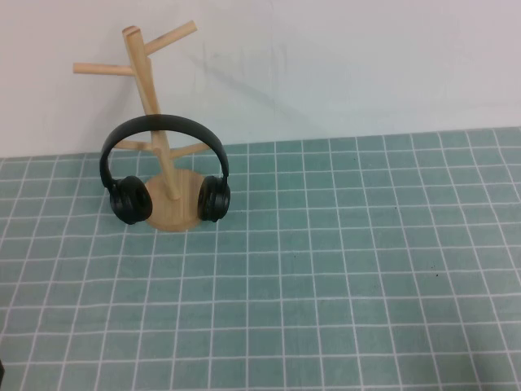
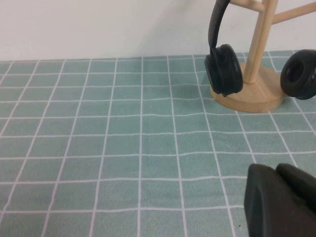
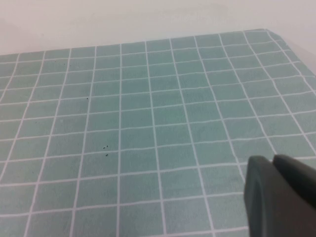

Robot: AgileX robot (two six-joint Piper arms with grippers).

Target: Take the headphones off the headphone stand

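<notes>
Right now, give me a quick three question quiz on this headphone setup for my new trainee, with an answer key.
1. True or false: the headphones already lie flat on the green grid mat.
2. Which gripper's camera shows the headphone stand: A the left gripper, B the right gripper, C both?
3. Fill in: the stand's round base sits between the two ear ____.

Key:
1. False. The headband hangs over the stand's pole, with the cups down by the base.
2. A. The right wrist view shows only bare mat; both grippers are apart from the headphones.
3. cups
</notes>
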